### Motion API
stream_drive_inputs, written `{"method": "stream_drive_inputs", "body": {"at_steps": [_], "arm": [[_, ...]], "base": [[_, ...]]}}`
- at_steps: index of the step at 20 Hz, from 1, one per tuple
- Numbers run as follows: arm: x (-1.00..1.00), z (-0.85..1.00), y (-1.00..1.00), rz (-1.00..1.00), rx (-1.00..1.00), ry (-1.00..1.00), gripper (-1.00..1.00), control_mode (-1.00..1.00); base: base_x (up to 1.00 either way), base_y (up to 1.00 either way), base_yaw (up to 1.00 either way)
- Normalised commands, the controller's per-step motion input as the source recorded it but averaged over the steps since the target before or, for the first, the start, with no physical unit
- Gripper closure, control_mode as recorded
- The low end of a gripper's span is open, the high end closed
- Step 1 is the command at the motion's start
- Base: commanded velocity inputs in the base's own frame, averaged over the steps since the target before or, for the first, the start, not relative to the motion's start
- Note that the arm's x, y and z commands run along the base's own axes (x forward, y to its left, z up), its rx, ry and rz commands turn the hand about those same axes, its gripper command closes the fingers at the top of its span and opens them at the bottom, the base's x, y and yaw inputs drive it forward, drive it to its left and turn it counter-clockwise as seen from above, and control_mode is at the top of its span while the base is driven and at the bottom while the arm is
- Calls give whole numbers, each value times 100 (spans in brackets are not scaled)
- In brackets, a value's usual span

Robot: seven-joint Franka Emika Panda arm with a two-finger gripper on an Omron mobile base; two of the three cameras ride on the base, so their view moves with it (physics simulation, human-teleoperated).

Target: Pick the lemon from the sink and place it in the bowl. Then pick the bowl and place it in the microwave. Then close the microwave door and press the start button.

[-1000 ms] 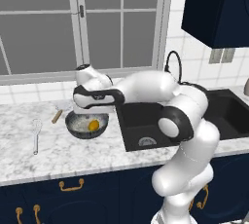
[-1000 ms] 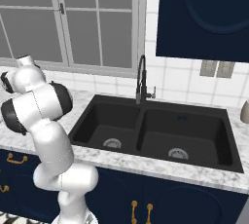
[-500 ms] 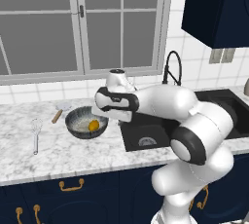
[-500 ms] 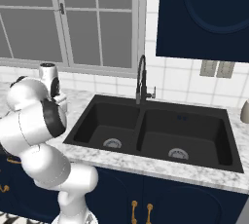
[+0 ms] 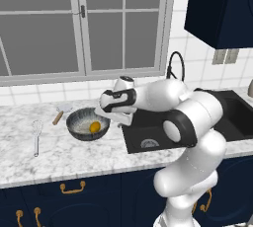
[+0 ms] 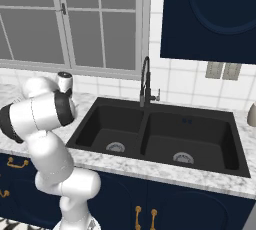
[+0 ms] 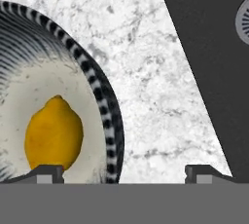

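Note:
The yellow lemon [image 5: 95, 127] [image 7: 53, 133] lies inside the streaked blue-grey bowl [image 5: 79, 128] [image 7: 108, 116], which stands on the marble counter left of the black double sink [image 5: 148, 134] [image 6: 160, 134] [image 7: 209, 47]. My gripper [image 5: 120, 120] [image 7: 125, 174] hangs open just above the bowl's sink-side rim, pointing down. One fingertip [image 7: 46, 173] is over the bowl's pale inside near the lemon, and the other [image 7: 204, 173] is over the counter by the sink's edge. Nothing is between the fingers. The microwave and its door are out of view.
A whisk [image 5: 36, 131] and a small wooden-handled tool [image 5: 60, 112] lie on the counter left of the bowl. The black arched faucet [image 5: 174, 65] [image 6: 145, 81] rises behind the sink. A dark blue upper cabinet [image 6: 210, 19] hangs at the right.
My hand has swung right from the bowl's far-left side to its sink-side rim and dropped a little. The lemon and bowl have stayed put.

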Motion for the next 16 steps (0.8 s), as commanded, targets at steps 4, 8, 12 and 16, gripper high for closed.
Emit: {"method": "stream_drive_inputs", "body": {"at_steps": [4, 8, 12, 16], "arm": [[54, -24, 15, 0, 2, 0, -100, -100], [36, -19, 19, 0, 3, 0, -100, -100], [3, -19, 9, 0, 5, 0, 100, -100], [-25, -14, 0, 0, 4, 0, 100, -100]], "base": [[0, 0, 0], [0, 0, 0], [0, 0, 0], [0, 0, 0]]}}
